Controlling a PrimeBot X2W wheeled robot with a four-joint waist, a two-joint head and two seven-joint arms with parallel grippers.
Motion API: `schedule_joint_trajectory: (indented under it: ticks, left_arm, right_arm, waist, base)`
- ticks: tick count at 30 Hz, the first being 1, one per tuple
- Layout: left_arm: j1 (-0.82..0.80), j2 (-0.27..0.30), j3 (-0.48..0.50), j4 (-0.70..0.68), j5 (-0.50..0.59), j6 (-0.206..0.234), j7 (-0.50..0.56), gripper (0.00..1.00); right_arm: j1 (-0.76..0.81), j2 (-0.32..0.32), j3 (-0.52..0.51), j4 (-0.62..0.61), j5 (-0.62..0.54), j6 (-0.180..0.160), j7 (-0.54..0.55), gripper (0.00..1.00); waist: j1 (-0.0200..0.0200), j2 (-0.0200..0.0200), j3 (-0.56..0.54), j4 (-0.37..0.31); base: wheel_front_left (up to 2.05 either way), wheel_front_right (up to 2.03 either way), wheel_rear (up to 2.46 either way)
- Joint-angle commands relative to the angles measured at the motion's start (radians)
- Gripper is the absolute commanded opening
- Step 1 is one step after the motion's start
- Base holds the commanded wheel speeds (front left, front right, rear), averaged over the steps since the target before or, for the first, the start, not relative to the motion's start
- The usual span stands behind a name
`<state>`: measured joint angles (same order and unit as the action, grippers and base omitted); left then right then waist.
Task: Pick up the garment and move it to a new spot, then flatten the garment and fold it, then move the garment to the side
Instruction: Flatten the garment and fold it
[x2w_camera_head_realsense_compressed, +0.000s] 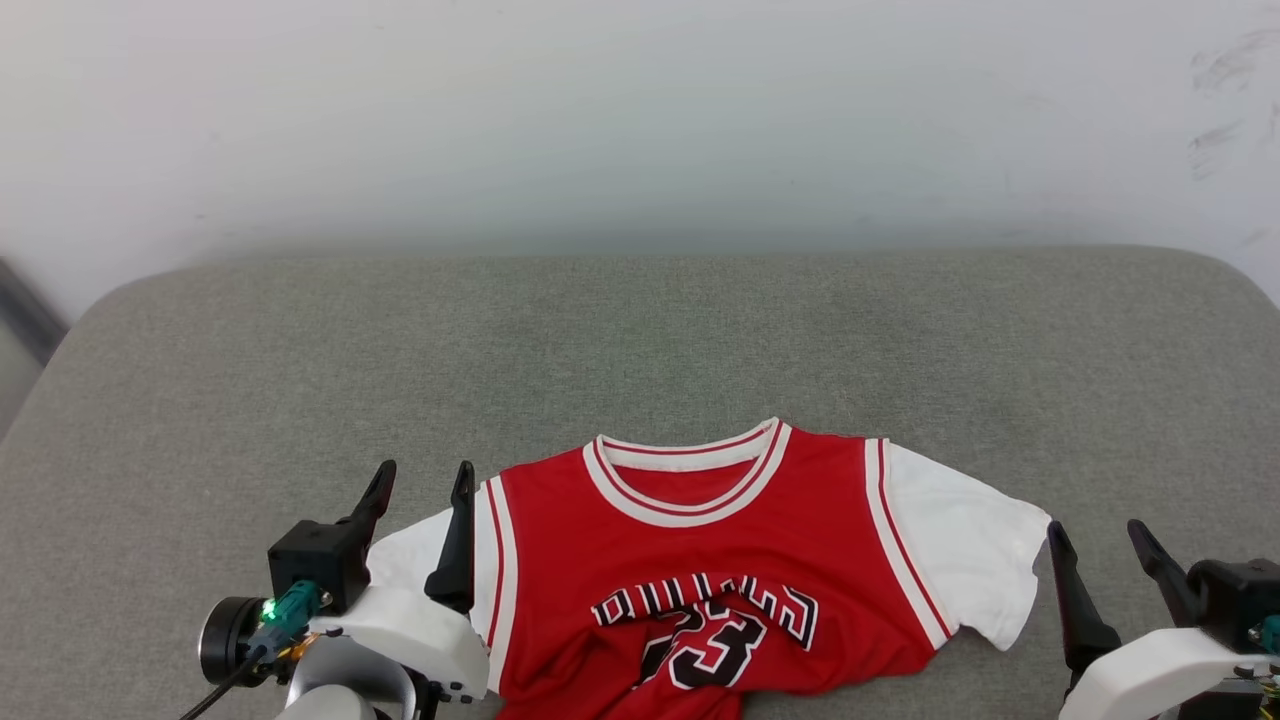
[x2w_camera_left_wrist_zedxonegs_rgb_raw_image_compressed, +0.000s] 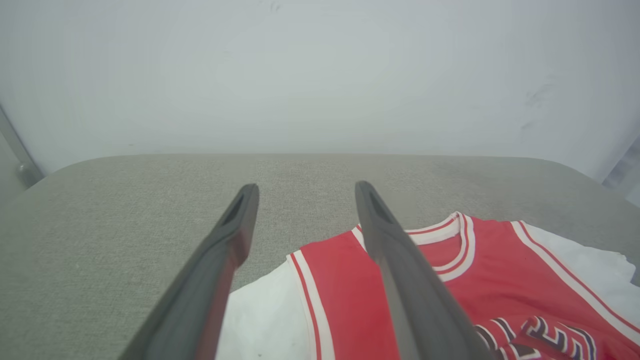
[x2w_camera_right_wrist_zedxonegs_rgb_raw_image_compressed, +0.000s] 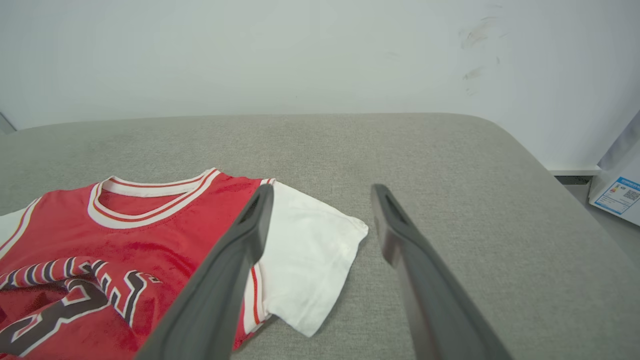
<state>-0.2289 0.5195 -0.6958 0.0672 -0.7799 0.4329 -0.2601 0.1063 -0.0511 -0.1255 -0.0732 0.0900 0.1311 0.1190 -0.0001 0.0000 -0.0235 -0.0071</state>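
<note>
Head view: the garment (x2w_camera_head_realsense_compressed: 720, 560) is laid collar toward twelve o'clock on the surface (x2w_camera_head_realsense_compressed: 640, 340); the released left pincer (x2w_camera_head_realsense_compressed: 425, 470) is held over its nine-o'clock sleeve, the released right pincer (x2w_camera_head_realsense_compressed: 1097, 528) beside three o'clock.

Right gripper (x2w_camera_right_wrist_zedxonegs_rgb_raw_image_compressed: 322, 192): two long dark grey fingers (x2w_camera_right_wrist_zedxonegs_rgb_raw_image_compressed: 225, 280) rise from btm edge, spread wide apart. Red short-sleeved jersey shirt (x2w_camera_right_wrist_zedxonegs_rgb_raw_image_compressed: 150, 235) w/ white sleeves, red-white striped collar and black-and-white lettering lies on a grey woven fabric pad (x2w_camera_right_wrist_zedxonegs_rgb_raw_image_compressed: 450, 165), at view's left. One finger overlaps its white sleeve (x2w_camera_right_wrist_zedxonegs_rgb_raw_image_compressed: 310, 250). Plain white wall (x2w_camera_right_wrist_zedxonegs_rgb_raw_image_compressed: 300, 50) behind. White box w/ blue label (x2w_camera_right_wrist_zedxonegs_rgb_raw_image_compressed: 617, 195) at far right edge.
</note>
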Motion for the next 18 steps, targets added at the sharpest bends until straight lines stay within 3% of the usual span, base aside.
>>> schedule_joint_trajectory:
  ticks: [1, 11, 12, 18]
  left_arm:
    - [0.018, -0.007, 0.012, -0.014, 0.020, 0.005, -0.006, 1.00]
    - [0.048, -0.043, 0.055, -0.073, 0.090, -0.005, -0.005, 1.00]
    - [0.039, -0.049, 0.064, -0.079, 0.097, -0.009, -0.005, 1.00]
    - [0.003, -0.067, 0.081, -0.084, 0.117, -0.027, -0.005, 1.00]
  right_arm:
    - [-0.008, 0.001, -0.009, 0.012, 0.013, -0.001, 0.018, 1.00]
    - [-0.162, -0.102, -0.097, 0.223, 0.176, -0.001, 0.305, 1.00]
    - [-0.212, -0.132, -0.105, 0.275, 0.212, -0.001, 0.396, 1.00]
    - [-0.339, -0.191, -0.098, 0.376, 0.261, -0.001, 0.564, 1.00]
  waist:
    - [0.0001, 0.0000, 0.002, 0.002]
    - [0.0001, 0.0000, 0.051, 0.036]
    - [0.0001, 0.0000, 0.074, 0.048]
    - [0.0001, 0.0000, 0.161, 0.079]
  base:
    - [0.00, 0.00, 0.00]
    - [0.00, 0.00, 0.00]
    - [0.00, 0.00, 0.00]
    - [0.00, 0.00, 0.00]
